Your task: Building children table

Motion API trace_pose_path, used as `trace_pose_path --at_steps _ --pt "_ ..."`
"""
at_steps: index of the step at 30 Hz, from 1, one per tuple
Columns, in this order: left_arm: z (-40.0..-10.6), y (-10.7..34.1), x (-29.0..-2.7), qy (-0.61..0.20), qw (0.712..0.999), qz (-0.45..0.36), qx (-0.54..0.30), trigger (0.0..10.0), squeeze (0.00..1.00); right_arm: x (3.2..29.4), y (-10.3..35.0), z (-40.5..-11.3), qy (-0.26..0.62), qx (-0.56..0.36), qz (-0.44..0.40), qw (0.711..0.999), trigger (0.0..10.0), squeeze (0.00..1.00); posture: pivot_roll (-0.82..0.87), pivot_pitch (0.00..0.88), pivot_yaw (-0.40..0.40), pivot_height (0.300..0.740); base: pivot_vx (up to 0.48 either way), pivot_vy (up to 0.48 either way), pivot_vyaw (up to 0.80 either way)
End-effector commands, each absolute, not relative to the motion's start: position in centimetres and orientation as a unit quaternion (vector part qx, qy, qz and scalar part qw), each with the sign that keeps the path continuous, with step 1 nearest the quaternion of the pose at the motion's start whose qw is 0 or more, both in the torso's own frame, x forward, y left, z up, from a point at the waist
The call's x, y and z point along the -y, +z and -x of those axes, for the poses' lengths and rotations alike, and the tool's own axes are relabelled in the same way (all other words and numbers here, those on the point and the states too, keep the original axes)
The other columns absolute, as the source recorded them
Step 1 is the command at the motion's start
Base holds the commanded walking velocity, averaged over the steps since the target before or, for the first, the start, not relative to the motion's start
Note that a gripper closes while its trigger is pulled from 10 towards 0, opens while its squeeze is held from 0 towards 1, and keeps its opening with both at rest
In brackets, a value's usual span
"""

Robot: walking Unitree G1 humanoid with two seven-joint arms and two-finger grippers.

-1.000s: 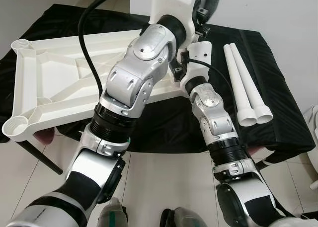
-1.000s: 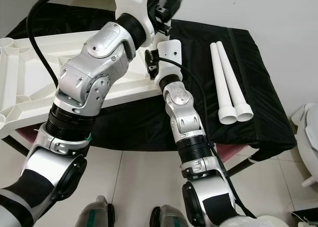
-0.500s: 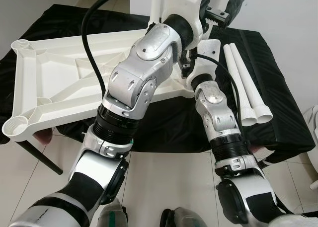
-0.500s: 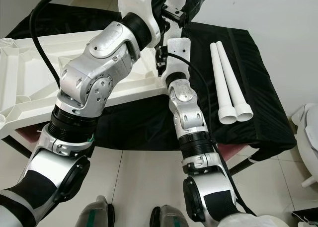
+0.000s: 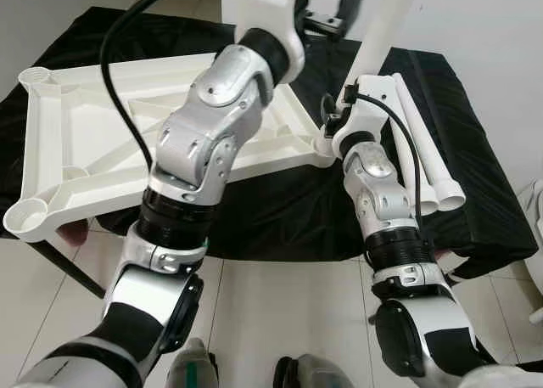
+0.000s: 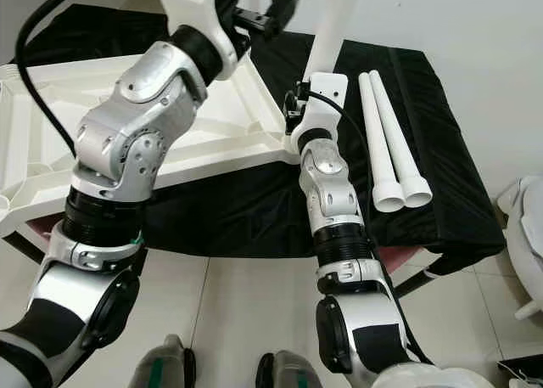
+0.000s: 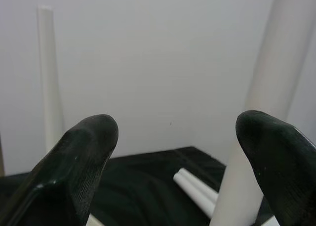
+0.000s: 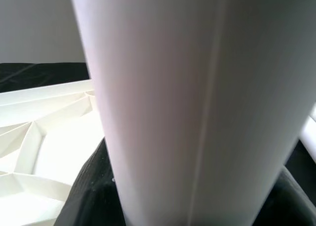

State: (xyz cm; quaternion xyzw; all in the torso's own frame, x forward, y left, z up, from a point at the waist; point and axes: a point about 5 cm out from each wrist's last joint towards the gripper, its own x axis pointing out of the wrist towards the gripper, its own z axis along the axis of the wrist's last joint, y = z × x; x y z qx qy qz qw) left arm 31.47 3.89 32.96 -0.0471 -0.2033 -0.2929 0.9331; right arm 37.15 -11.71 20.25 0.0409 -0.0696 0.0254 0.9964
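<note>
So the right gripper [image 8: 163,206] clamps one leg [image 6: 335,23] upright beside the open left gripper [image 7: 175,152]; two legs [image 6: 386,142] remain unfitted beyond, tabletop [image 5: 93,142] inverted.

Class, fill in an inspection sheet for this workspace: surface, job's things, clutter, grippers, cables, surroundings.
Surface: low table under a black cloth.
Job's things: white tabletop lies underside up, with leg sockets at its corners; an upright leg stands at its near right corner; two spare legs lie side by side on the cloth.
Clutter: nothing seen.
Grippers: left gripper open, raised, beside the upright leg; right gripper close against that leg, fingers visible on both sides.
Cables: black cable loops over the tabletop; a thin one runs along the right forearm.
Surroundings: pale tiled floor, white wall.
</note>
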Motion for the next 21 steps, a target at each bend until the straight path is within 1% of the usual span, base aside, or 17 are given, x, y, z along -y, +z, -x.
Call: trace_pose_path --at_steps 1,3,8,10,11,13,21 --pt "-31.5 32.5 -3.9 -0.31 0.929 0.038 0.197 10.0 0.0 12.2 20.9 -37.3 0.02 0.082 -0.042 0.996 10.0 0.0 0.05 0.0 -0.054 0.74 0.0 0.0 0.0" --pt "-32.4 30.5 -4.9 -0.279 0.946 0.034 0.159 10.0 0.0 13.0 21.2 -37.3 0.005 0.103 -0.045 0.994 10.0 0.0 0.05 0.0 -0.054 0.74 0.0 0.0 0.0" --pt "-32.9 28.4 -5.4 -0.256 0.959 0.026 0.122 10.0 0.0 13.6 21.2 -37.2 -0.006 0.11 -0.048 0.993 10.0 0.0 0.05 0.0 -0.054 0.74 0.0 0.0 0.0" --pt "-33.3 25.5 -5.6 -0.243 0.967 0.011 0.076 10.0 0.0 14.2 21.2 -37.2 -0.017 0.114 -0.042 0.992 10.0 0.0 0.05 0.0 -0.054 0.74 0.0 0.0 0.0" --pt "-33.3 25.5 -5.6 -0.243 0.967 0.011 0.076 10.0 0.0 14.2 21.2 -37.2 -0.017 0.114 -0.042 0.992 10.0 0.0 0.05 0.0 -0.054 0.74 0.0 0.0 0.0" --pt "-33.4 23.4 -5.7 -0.232 0.972 0.002 0.043 10.0 0.0 14.4 21.2 -37.1 -0.019 0.12 -0.04 0.992 10.0 0.0 0.05 0.0 -0.052 0.74 0.0 0.0 0.0" --pt "-33.5 22.1 -6.3 -0.202 0.979 -0.006 0.03 10.0 0.0 14.5 21.1 -36.9 -0.013 0.127 -0.032 0.991 10.0 0.0 0.05 0.0 -0.055 0.74 0.0 0.0 0.0"
